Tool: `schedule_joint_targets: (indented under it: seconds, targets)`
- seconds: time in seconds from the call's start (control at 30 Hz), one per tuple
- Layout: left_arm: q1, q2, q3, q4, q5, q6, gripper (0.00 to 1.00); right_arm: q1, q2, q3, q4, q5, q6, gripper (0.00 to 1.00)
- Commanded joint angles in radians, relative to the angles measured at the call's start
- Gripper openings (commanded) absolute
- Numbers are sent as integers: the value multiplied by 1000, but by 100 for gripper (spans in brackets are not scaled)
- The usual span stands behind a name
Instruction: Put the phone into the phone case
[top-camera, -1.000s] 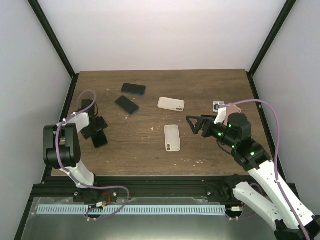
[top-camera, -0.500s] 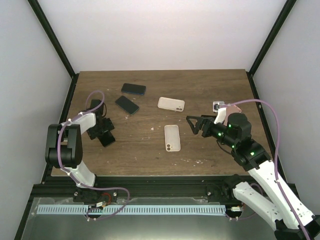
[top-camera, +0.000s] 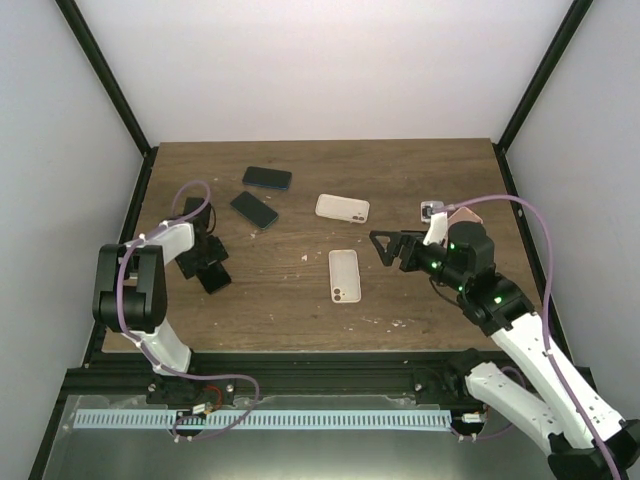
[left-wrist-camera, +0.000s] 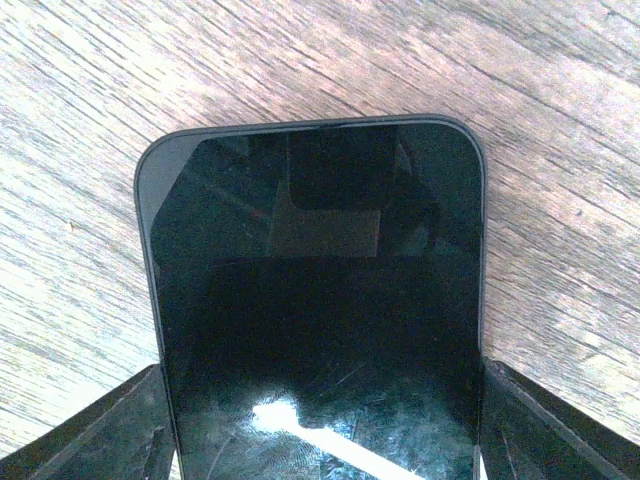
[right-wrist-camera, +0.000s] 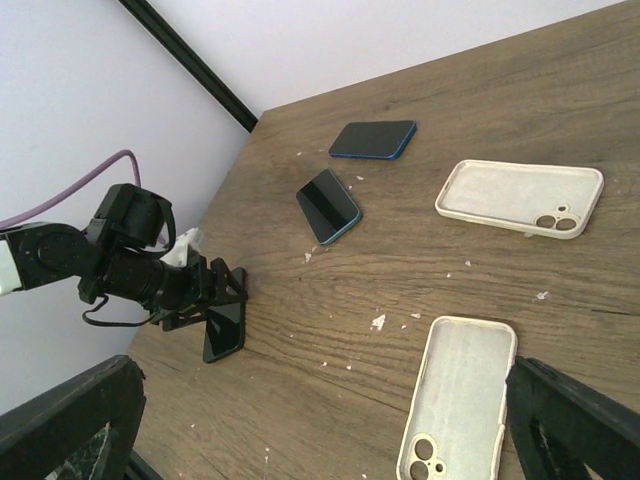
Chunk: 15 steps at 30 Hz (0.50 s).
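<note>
At left gripper (left-wrist-camera: 320, 440): set astride black phone (left-wrist-camera: 320, 300) lying flat, screen up, on table (left-wrist-camera: 80, 100), one finger at each long edge; clamped or merely touching, cannot tell. At right gripper (top-camera: 384, 250): spread wide, grasping nothing. Just ahead and below, cream phone case (right-wrist-camera: 458, 395); beyond, to the right, second cream case (right-wrist-camera: 520, 195); farther, to the left, two blue-edged phones (right-wrist-camera: 328, 205)

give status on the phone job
Left gripper astride black phone, grip unclear. Right gripper open, hovering. Near cream case empty, nothing between it and phone.
</note>
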Motion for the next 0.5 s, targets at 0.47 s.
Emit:
schedule_joint_targets:
  seconds: [0.47]
  targets:
    - [-90, -117, -69, -7, 169, 70, 62, -8, 259, -98, 38, -41, 36, 64]
